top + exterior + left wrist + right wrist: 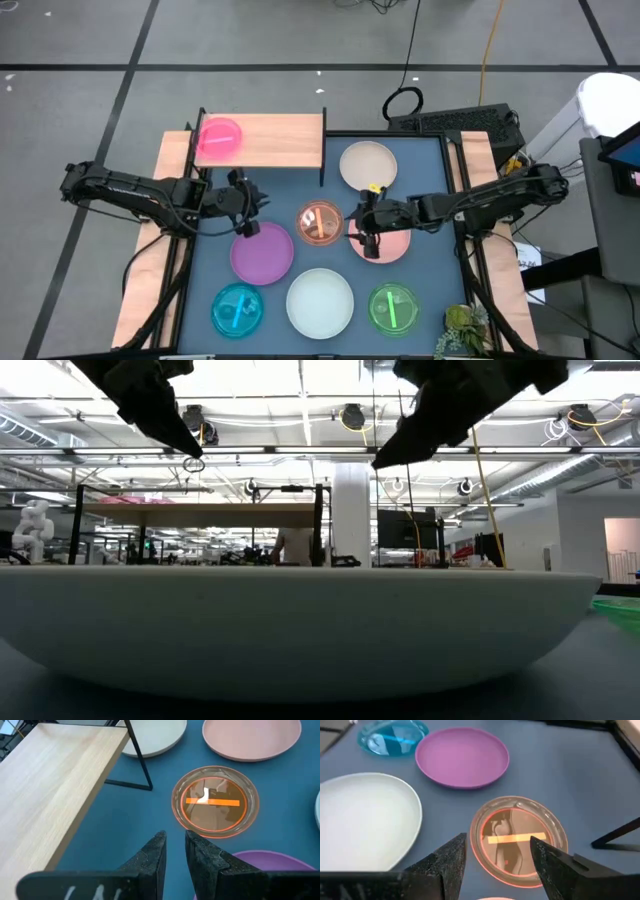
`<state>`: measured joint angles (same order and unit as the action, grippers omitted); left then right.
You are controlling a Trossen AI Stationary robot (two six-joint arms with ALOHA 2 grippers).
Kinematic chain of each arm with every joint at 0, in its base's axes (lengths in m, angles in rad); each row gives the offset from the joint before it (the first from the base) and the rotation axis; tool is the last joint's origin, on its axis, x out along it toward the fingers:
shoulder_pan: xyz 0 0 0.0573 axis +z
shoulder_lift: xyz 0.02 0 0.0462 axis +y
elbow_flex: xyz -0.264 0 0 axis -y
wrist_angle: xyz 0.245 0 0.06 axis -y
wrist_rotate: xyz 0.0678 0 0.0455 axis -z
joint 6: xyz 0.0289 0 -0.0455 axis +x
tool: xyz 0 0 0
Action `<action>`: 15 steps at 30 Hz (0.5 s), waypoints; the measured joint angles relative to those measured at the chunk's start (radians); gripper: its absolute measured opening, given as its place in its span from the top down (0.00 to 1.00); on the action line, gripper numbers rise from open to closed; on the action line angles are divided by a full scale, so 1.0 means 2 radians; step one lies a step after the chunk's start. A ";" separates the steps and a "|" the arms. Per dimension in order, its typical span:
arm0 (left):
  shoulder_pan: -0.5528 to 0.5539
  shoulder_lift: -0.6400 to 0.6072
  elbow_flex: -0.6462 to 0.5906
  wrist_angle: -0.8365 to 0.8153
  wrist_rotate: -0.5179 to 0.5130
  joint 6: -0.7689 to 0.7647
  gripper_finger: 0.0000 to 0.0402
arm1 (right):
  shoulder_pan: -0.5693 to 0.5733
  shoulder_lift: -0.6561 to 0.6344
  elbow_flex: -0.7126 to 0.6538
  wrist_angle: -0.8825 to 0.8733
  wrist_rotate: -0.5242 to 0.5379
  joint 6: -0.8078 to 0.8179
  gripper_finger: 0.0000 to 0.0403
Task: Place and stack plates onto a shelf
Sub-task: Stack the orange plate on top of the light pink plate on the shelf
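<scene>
- The right gripper (497,857) hangs above the orange plate (320,223) with its fingers wide apart and nothing between them; this plate looks like its next pick.
- The left gripper (175,855) waits near the rim of the purple plate (262,252), fingers close together with a small gap, holding nothing.
- The shelf (275,141) already carries the magenta plate (219,137) at its left end; the other plates lie on the table (420,190).
- To do the step well, I think the right gripper must come down with one finger inside the rim and one outside, then close gently, because the translucent plate may slip.
- Then lift it level, clear of the pink plate (392,243).
</scene>
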<state>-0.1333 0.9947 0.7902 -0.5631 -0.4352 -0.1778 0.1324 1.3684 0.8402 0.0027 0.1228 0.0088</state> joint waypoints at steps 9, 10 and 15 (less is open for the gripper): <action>0.000 0.000 0.000 0.002 0.000 0.000 0.80 | -0.004 0.079 0.045 -0.027 -0.025 -0.036 0.51; 0.000 0.000 0.000 0.002 0.000 0.000 0.80 | -0.004 0.086 0.048 -0.031 -0.025 -0.043 0.51; 0.000 0.000 0.000 0.003 0.000 0.003 0.80 | -0.004 0.115 0.052 -0.033 -0.025 -0.080 0.51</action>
<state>-0.1329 0.9944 0.7902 -0.5570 -0.4355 -0.1725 0.1253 1.5984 0.9447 -0.0634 0.0727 -0.1505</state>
